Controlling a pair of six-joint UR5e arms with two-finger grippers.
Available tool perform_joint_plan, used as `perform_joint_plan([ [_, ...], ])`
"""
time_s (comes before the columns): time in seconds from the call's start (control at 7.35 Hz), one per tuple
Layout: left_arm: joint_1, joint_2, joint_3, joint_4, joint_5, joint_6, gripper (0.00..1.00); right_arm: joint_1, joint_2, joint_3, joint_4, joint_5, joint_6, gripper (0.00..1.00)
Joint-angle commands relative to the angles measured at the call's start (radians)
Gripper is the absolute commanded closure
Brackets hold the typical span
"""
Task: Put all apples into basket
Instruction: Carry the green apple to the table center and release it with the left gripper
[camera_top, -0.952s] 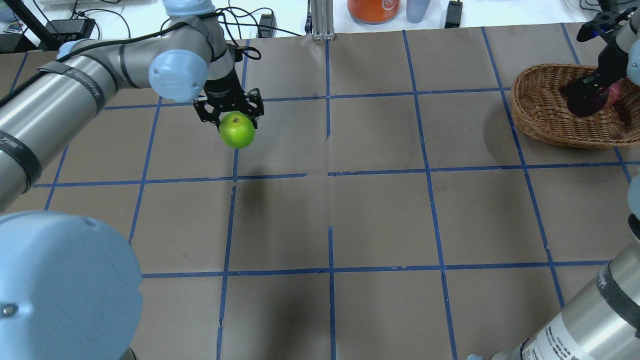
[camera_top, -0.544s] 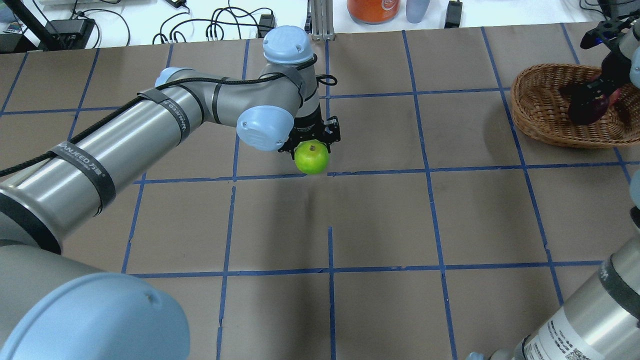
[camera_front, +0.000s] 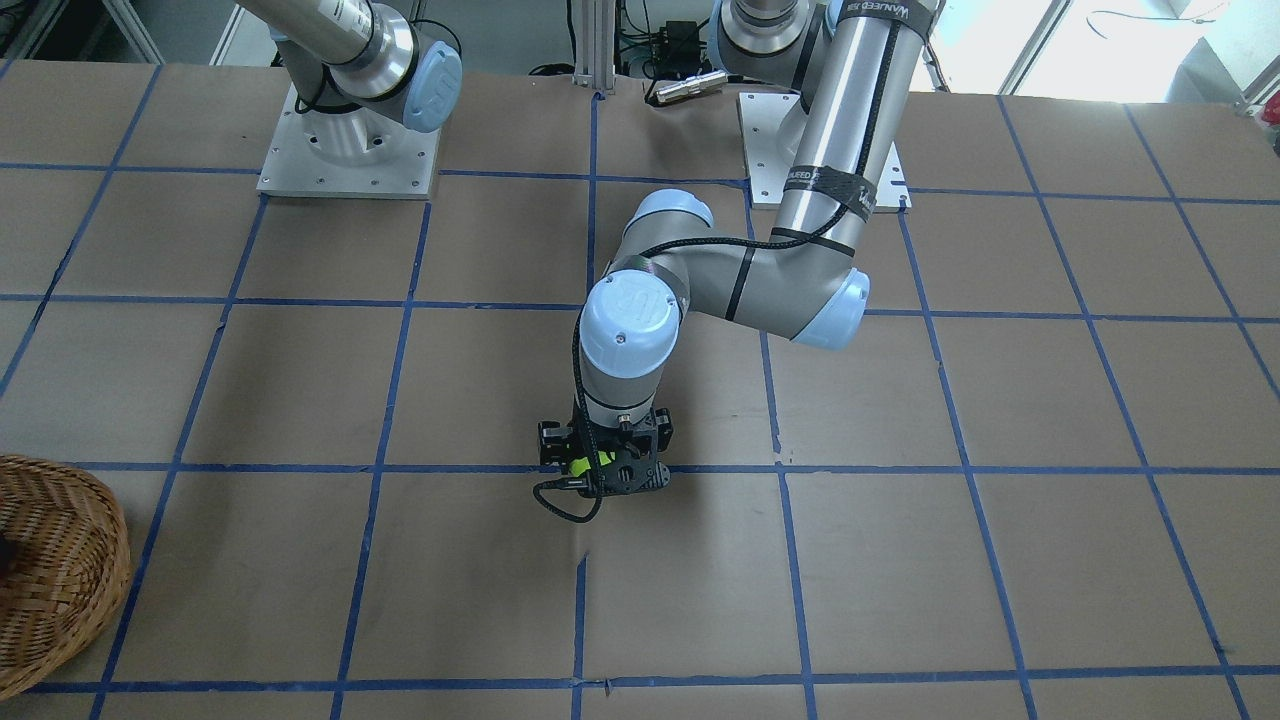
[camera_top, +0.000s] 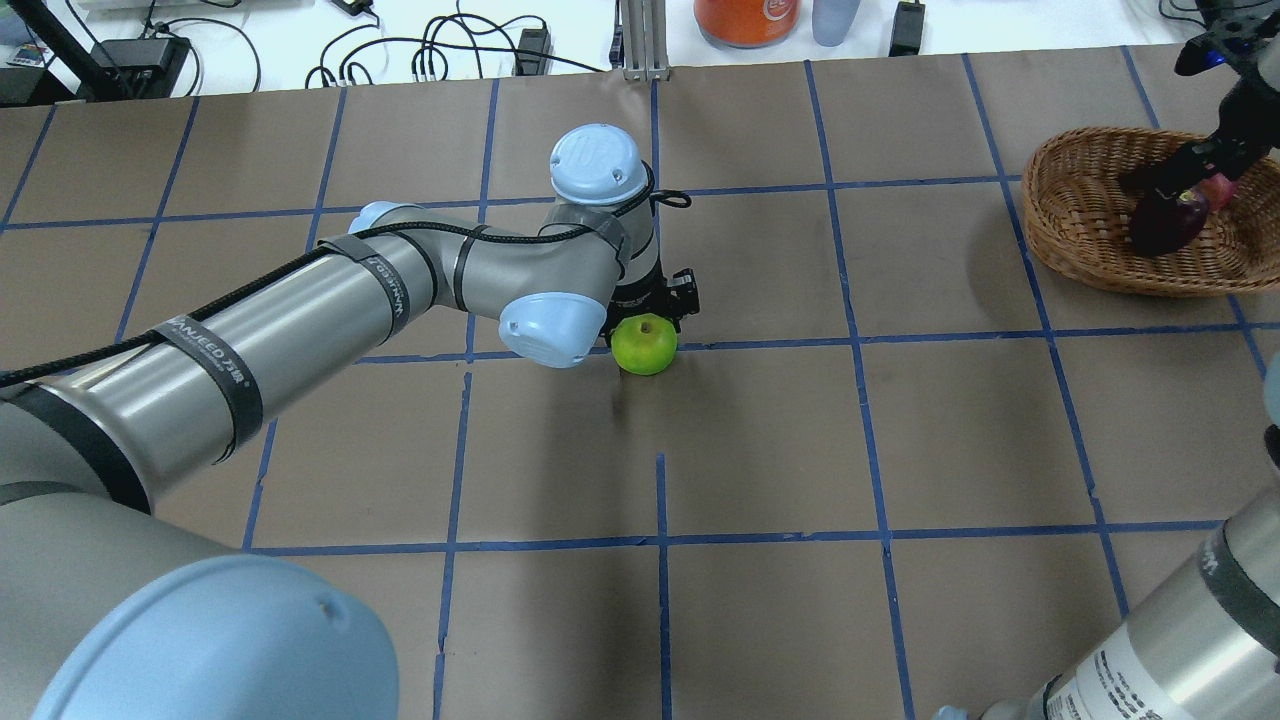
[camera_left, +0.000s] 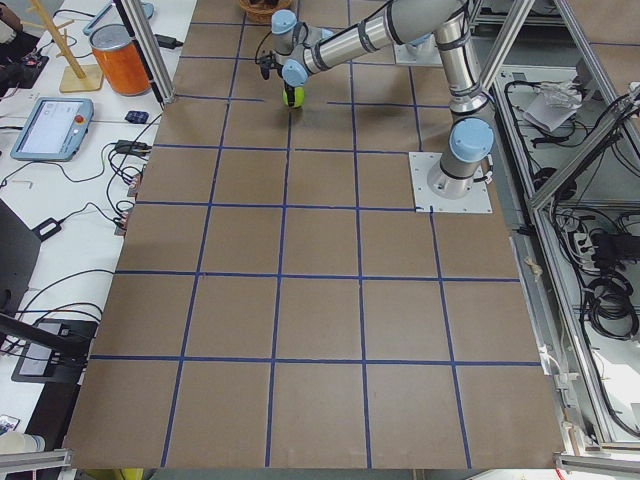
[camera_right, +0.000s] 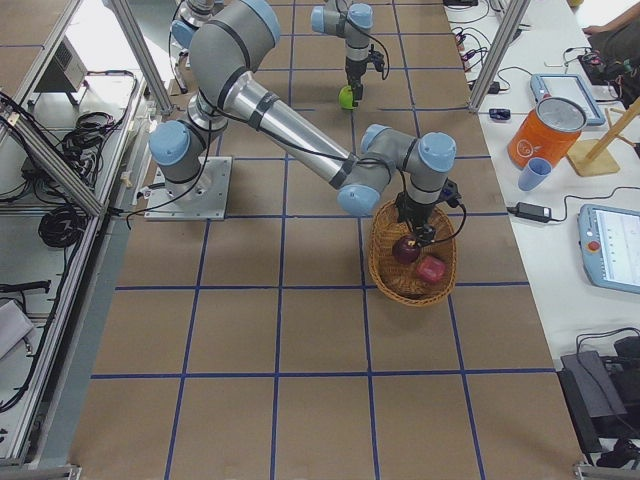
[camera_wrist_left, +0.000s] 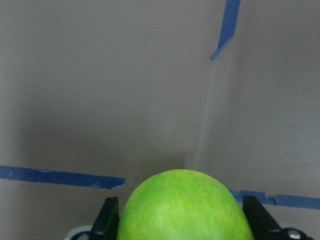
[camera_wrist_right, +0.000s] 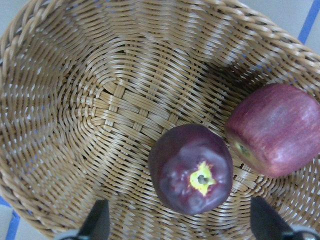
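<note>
My left gripper (camera_top: 652, 318) is shut on the lime green apple (camera_top: 644, 344), low over the middle of the table; I cannot tell if it touches the paper. The left wrist view shows the green apple (camera_wrist_left: 185, 207) between both fingers (camera_wrist_left: 111, 220). The wicker basket (camera_top: 1075, 220) stands at the far right. In it lie the dark purple apple (camera_wrist_right: 192, 167) and the red apple (camera_wrist_right: 275, 127), side by side. My right gripper (camera_top: 1180, 185) hangs open above them, holding nothing. Its fingertips (camera_wrist_right: 97, 220) stand wide apart.
The table is brown paper with a blue tape grid (camera_top: 660, 345). An orange container (camera_top: 745, 20), a grey cup (camera_top: 835, 18) and cables lie beyond the far edge. The basket's rim (camera_front: 60, 560) shows at the front-facing view's lower left.
My left arm has swung right and down with the green apple, from the left side to the table's middle. My right gripper has risen off the dark apple, which stays in the basket.
</note>
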Motion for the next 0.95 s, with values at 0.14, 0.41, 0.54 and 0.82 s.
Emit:
perform_joint_plan([
  [0.14, 0.002, 0.054, 0.003, -0.001, -0.004, -0.028, 0.00, 0.095, -0.075, 0.000, 0.135, 0.002, 0.166, 0.00],
  [0.41, 0.034, 0.167, 0.015, -0.114, 0.001, -0.016, 0.00, 0.179, -0.118, 0.048, 0.158, 0.048, 0.266, 0.00],
  [0.54, 0.065, 0.242, 0.017, -0.206, -0.002, 0.026, 0.00, 0.228, -0.150, 0.094, 0.158, 0.083, 0.341, 0.00],
  [0.82, 0.143, 0.395, 0.017, -0.484, 0.015, 0.132, 0.00, 0.351, -0.193, 0.181, 0.143, 0.117, 0.517, 0.00],
])
